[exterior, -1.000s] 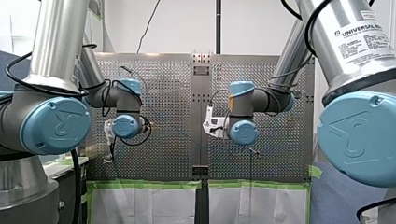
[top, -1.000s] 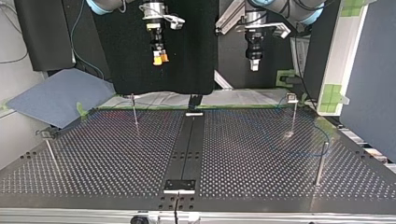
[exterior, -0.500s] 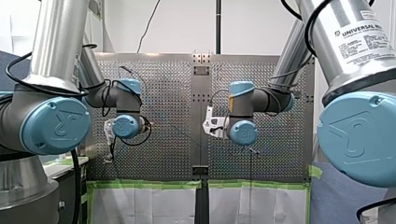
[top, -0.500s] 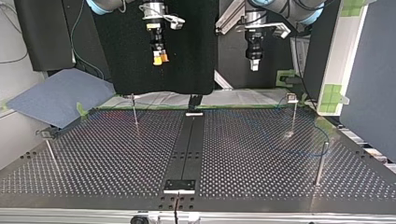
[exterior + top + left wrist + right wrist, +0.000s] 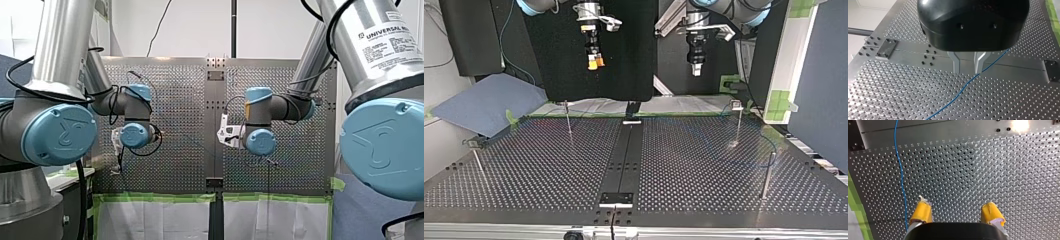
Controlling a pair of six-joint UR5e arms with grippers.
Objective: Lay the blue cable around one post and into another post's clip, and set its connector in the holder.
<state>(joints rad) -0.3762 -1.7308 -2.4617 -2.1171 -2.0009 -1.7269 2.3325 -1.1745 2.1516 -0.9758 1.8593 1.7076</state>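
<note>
Wrist views show the blue cable [image 5: 961, 89] on the table [image 5: 898, 87]; left gripper [image 5: 967, 70] and right gripper [image 5: 956, 210] fingers spread.

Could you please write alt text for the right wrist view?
My right gripper hangs open above the perforated table, with nothing between its yellow pads. The blue cable runs across the table beside one pad and on ahead of the gripper.

Robotics lab — perforated metal table [image 5: 534, 165], green tape [image 5: 155, 198] at its edge.
</note>
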